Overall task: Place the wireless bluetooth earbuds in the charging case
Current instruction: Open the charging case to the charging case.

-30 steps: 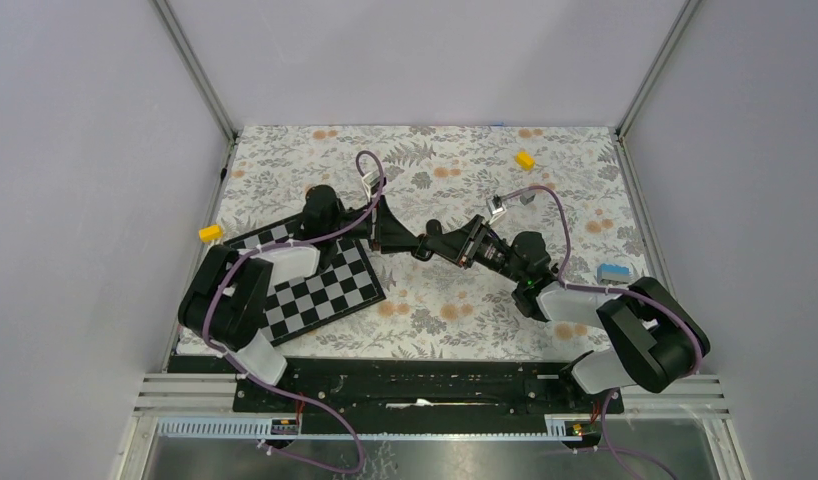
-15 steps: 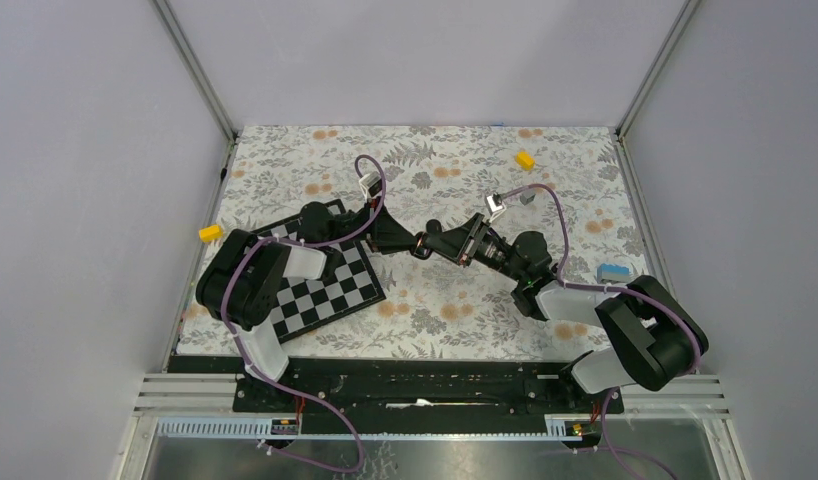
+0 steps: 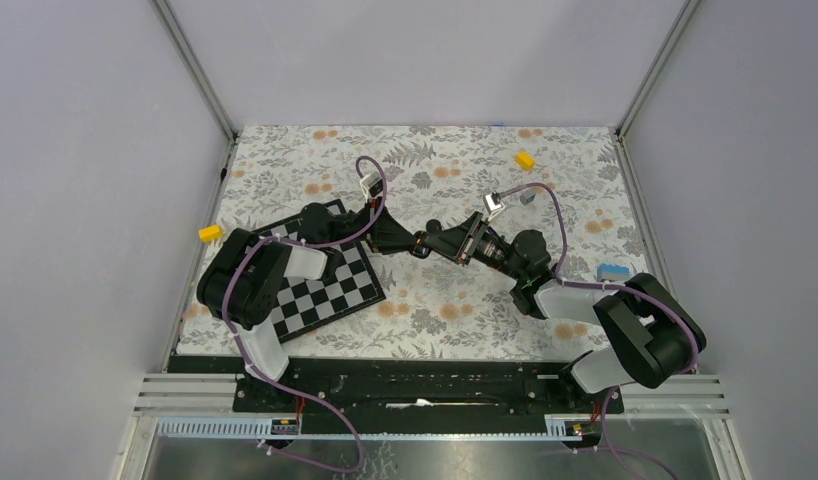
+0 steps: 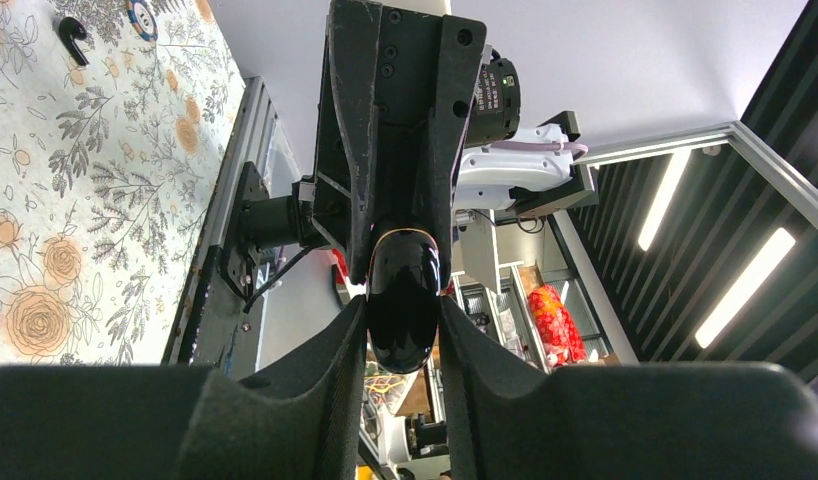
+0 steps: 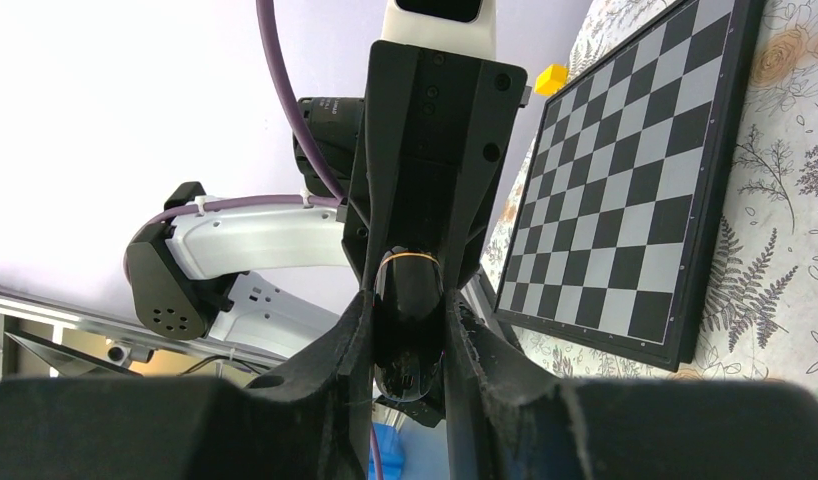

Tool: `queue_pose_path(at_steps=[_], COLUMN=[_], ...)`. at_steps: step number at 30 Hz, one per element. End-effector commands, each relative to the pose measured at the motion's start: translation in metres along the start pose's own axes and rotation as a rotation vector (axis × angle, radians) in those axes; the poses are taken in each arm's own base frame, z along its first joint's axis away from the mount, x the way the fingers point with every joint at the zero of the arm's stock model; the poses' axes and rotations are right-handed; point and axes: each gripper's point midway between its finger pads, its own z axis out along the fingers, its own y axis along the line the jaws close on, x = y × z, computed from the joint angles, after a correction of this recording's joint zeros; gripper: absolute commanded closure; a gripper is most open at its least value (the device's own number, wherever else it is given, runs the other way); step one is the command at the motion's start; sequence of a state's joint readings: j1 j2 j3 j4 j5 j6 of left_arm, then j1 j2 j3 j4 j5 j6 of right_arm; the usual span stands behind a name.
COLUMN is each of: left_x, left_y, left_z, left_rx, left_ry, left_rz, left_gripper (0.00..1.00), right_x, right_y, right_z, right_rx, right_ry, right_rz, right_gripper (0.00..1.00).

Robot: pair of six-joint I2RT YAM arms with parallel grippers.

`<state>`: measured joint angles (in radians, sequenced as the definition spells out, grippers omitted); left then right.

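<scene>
Left jaws and right jaws both clench the charging case above the tabletop, presumably so we can pry it open.

Item: charging case. One, small, glossy black, rounded like a pebble. A thin orange line crosses it near one end. Held in the air above the middle of the desk, touching nothing else. The left gripper clamps one end in its jaws, the right gripper clamps the other, the two meeting tip to tip. Whether the lid is open cannot be told.

Item: earbud. One seen, tiny, black, hook-shaped. Lying loose on the floral desk, well apart from the case.
</scene>
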<state>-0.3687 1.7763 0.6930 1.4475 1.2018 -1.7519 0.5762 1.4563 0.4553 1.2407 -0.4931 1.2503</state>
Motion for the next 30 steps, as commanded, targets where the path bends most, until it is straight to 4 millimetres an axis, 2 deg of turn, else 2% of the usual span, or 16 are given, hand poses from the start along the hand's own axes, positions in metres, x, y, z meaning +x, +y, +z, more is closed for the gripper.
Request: queue_pose_path(at_steps=[1,3,6,11,12,14,16,19,30], left_x=[0.009,0.009,0.008,0.006,0.006,0.005,0.004,0.001,0.0], left_y=[-0.015,-0.015,-0.016,-0.019,-0.02,-0.023,-0.025,-0.028,-0.032], left_z=[0.003,0.003,0.004,0.004,0.004,0.004,0.003,0.002,0.0], left_rx=[0.048,0.048,0.05,0.055,0.056,0.059,0.061,0.063,0.067], left_ry=[0.044,0.043,0.04,0.037,0.037,0.035,0.032,0.021,0.005], left_rz=[0.122,0.121,0.121,0.122,0.124,0.13,0.133,0.137,0.138], left_gripper=[0.74,0.88,0.99,1.0,1.0,1.0,1.0,1.0,1.0], right_x=[-0.002,-0.002,-0.001,0.003,0.005,0.008,0.009,0.009,0.009], right_y=[0.004,0.004,0.003,-0.005,-0.007,-0.01,-0.013,-0.017,-0.025], right_z=[0.006,0.006,0.005,0.001,0.0,-0.002,-0.004,-0.007,-0.013], right_rx=[-0.016,-0.015,-0.012,0.007,0.012,0.017,0.025,0.037,0.066], right_ry=[0.004,0.002,0.004,0.012,0.017,0.023,0.018,0.008,-0.012], right_rz=[-0.03,-0.031,-0.031,-0.026,-0.023,-0.019,-0.015,-0.012,-0.006], right_gripper=[1.0,1.0,1.0,1.0,0.93,0.7,0.52,0.39,0.37])
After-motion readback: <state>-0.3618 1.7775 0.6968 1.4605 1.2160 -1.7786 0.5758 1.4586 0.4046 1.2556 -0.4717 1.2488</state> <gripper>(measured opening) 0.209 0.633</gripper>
